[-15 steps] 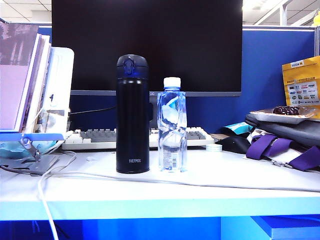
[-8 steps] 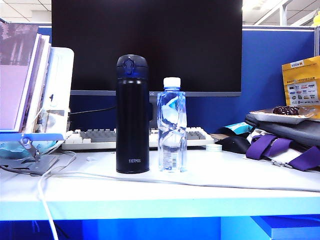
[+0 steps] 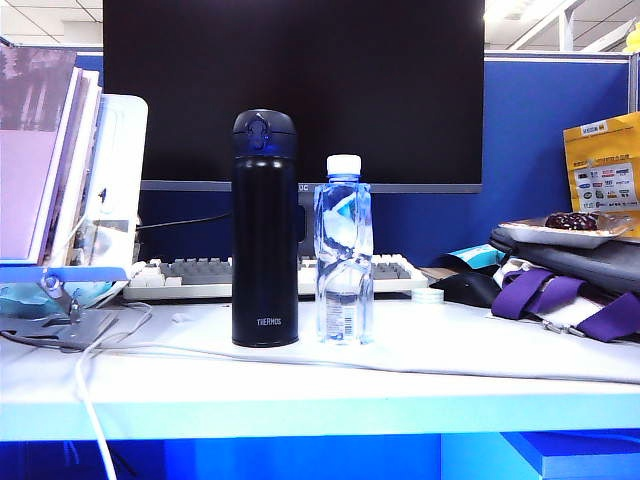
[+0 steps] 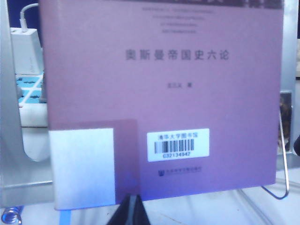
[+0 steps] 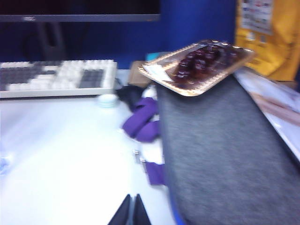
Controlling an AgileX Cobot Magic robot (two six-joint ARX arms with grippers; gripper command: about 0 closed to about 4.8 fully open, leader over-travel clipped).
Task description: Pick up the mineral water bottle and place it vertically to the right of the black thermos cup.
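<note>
On the white bench (image 3: 450, 345), the small clear plastic mineral water bottle (image 3: 344, 250) with a white screw cap stands upright just to the right of the tall matte black thermos cup (image 3: 265, 228), the two nearly touching (the flask is the taller). Behind them lie a grey-and-white keyboard (image 3: 200, 274) and a large dark monitor (image 3: 294, 90). Neither arm shows in the exterior view. The left pincer (image 4: 131, 213) appears only as dark fingertips pressed together, clenched on nothing, facing a purple book cover (image 4: 159, 93) with a barcode sticker. The right pincer (image 5: 131, 212) is likewise clenched and empty above the bench, beside a grey bag (image 5: 220, 154) that carries a tray of dark sweets (image 5: 201, 63), with purple straps (image 5: 143, 122) nearby.
</note>
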